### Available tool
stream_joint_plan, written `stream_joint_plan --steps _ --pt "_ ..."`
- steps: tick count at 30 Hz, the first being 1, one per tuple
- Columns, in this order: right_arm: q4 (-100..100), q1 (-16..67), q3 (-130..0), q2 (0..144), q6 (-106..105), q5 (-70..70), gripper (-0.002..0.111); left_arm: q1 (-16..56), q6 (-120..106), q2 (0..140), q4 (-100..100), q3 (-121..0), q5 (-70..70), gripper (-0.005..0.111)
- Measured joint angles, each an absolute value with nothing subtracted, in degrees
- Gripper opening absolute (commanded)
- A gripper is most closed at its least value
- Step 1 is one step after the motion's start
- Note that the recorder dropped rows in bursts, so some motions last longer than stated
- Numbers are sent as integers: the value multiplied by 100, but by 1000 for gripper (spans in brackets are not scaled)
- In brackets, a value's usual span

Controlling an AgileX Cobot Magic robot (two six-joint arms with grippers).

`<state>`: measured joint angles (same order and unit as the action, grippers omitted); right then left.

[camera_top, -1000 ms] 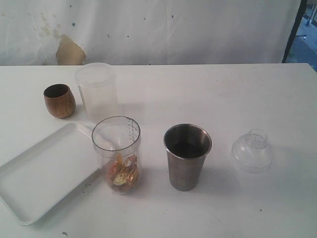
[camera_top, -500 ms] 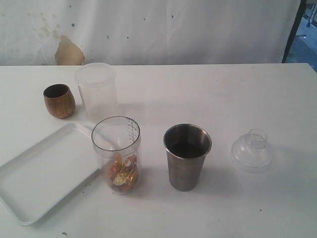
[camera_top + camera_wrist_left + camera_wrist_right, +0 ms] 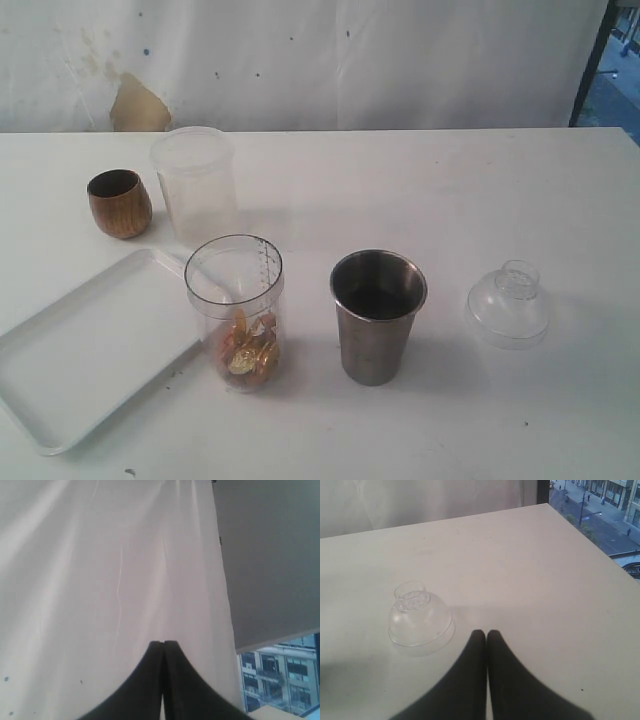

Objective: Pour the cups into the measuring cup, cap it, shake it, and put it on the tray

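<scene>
The big white table (image 3: pixel 500 190) holds everything, spread out with room around each thing, so I think an arm could reach in without bumping anything. The white tray (image 3: pixel 95 345) is the widest thing. It lies flat at the left front with nothing in it, likely waiting for the last step. Behind it stands a frosted tub (image 3: pixel 195 180), which is not part of the job. The measuring cup (image 3: pixel 238 300) stands upright just beside the tray's far right end. It is clear, has little marks down its side, and its top is open, ready for pouring. The steel tumbler (image 3: pixel 377 315) stands upright to its right, near but not touching. It is shiny grey and dark inside, so I cannot tell what it holds. Further right, the clear lid (image 3: pixel 508 305) sits round side up on the table, not yet on the measuring cup. The wooden cup (image 3: pixel 120 203) is small, round and brown, and sits far back on the left, well apart from the measuring cup. Some gold pieces (image 3: pixel 247 352) lie in the bottom of the measuring cup. The right gripper (image 3: pixel 486 632) is pressed closed on nothing, near the lid. The left gripper (image 3: pixel 163 643) is also closed and holds nothing, and it points at a white curtain, away from the table.
</scene>
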<state>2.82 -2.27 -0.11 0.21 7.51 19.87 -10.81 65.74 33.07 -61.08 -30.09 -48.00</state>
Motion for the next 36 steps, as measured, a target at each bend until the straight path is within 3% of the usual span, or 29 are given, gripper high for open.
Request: stream_joint_plan --steps 8,21,27,36 --pt "282 -227 -11 21 751 1987 0 -1081 6410 3293 -6403 -2877 -5012 0" --pt "282 -227 -11 21 751 1987 0 -1081 3427 2179 -2825 -1370 -4149 0" --pt "282 -227 -11 21 751 1987 0 -981 2036 1154 -1226 -670 -3093 0" --pt "282 -227 -11 21 841 1987 0 -691 1152 27 -799 -556 -629 0"
